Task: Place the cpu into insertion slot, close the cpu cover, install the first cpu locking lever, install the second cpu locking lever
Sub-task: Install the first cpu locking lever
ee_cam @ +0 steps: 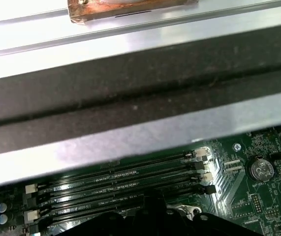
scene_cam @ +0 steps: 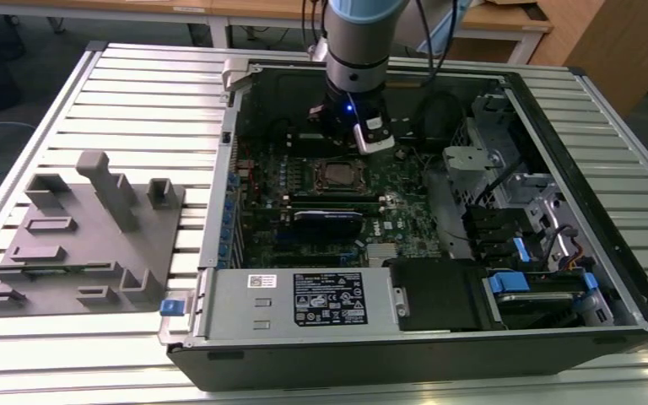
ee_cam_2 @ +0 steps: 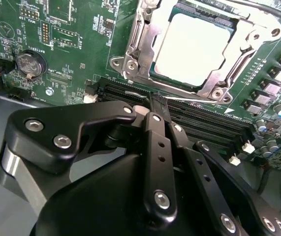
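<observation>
Black two-fingered gripper (ee_cam_2: pixel 157 104) had its fingers drawn together at a thin silvery wire lever (ee_cam_2: pixel 194 100), grasp on it unclear, just beside the square silver-rimmed insertion slot (ee_cam_2: pixel 218 92), flat silver-grey square cpu (ee_cam_2: pixel 189 46) sat inside, thin silvery windowed cpu cover (ee_cam_2: pixel 147 39) lay down around it.

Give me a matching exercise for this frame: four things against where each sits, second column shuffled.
Things:
1. cpu
2. coin cell battery
3. grey fixture block
4. gripper

Places:
a. on the slatted table, outside the computer case, at the exterior view's left
b. over the black memory slots, beside the insertion slot
c. seated in the insertion slot, framed by the cpu cover
d. in a round holder on the green motherboard

Pairs: 1-c, 2-d, 3-a, 4-b
</observation>
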You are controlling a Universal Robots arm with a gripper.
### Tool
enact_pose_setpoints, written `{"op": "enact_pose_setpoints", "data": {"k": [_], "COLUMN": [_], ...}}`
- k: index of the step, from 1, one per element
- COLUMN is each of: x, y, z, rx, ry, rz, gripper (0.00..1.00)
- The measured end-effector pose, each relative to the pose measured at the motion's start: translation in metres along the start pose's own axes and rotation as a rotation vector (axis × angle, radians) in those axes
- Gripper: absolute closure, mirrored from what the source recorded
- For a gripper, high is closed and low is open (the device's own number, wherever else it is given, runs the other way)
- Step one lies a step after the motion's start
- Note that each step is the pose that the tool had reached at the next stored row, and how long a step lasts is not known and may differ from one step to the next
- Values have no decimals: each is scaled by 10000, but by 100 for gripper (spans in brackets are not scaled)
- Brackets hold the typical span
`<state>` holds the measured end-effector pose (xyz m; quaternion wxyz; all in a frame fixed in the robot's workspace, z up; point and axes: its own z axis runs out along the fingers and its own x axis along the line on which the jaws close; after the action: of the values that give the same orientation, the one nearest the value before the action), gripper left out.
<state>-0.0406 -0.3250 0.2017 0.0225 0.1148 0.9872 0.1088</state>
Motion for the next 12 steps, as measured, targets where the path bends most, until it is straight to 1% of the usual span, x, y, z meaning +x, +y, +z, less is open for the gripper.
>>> {"op": "enact_pose_setpoints", "data": {"k": [5,12], "x": [34,39], "y": [0,-4], "z": [1,16], "rx": [2,12], "ry": [-35,-97], "rz": [132,296], "gripper": [89,89]}}
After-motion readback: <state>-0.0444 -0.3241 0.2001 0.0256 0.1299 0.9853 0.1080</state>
